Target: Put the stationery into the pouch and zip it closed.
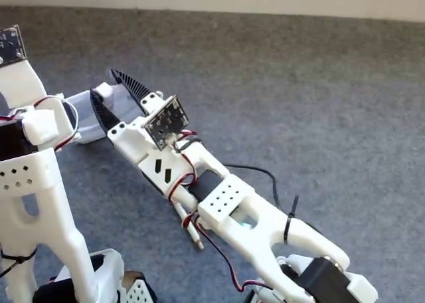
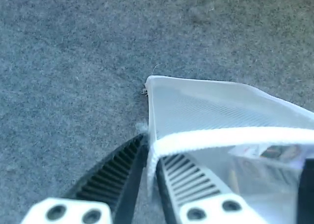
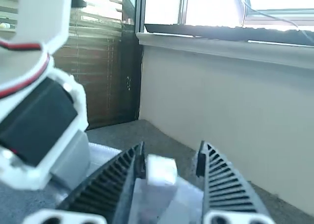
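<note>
A translucent white mesh pouch [image 2: 211,111] lies on the grey carpet, and my left gripper [image 2: 149,153] is shut on the corner of its zipper edge. In the high view the pouch [image 1: 83,110] sits between the two arms. My right gripper [image 1: 103,82] hangs over the pouch, open. A small white block [image 3: 162,170], like an eraser, sits between its black fingers [image 3: 122,172], touching one and apart from the other. The pouch [image 3: 162,207] shows just beneath the block. The block [image 1: 103,90] is at the pouch's far end.
The left arm's white body [image 1: 26,157] stands close beside the right gripper. A thin pale stick [image 1: 191,228] lies on the carpet under the right arm; pen or cable, I cannot tell. A black cable [image 1: 265,177] trails right. Open carpet [image 1: 299,84] lies to the right.
</note>
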Available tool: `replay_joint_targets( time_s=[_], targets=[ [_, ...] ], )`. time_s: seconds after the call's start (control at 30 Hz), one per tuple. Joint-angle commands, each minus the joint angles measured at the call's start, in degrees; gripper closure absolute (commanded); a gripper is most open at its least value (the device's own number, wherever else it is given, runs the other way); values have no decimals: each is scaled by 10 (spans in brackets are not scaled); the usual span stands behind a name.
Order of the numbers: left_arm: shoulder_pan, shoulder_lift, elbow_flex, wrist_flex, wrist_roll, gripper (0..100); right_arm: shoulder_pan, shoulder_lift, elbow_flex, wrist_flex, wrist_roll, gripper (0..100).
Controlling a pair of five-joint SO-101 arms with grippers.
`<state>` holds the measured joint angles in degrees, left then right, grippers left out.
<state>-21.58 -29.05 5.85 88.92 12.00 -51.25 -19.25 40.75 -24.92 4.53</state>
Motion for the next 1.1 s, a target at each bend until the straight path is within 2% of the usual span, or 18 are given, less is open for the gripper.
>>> replay_joint_targets(
  time_s=[0.0,0.1,0.47,0.67,1.07],
  targets=[
    [10,-2,1,-7,8,993,-7,-74,-7,37,0,841],
    [10,-2,1,-7,8,993,-11,-88,-11,87,-1,841],
    [9,-2,1,-7,8,993,-12,-95,-11,103,2,841],
    [-9,-3,0,-20,9,992,-23,-139,-13,243,-1,841],
    [-22,-3,-13,-18,10,993,-58,-288,-3,444,0,842]
  ],
)
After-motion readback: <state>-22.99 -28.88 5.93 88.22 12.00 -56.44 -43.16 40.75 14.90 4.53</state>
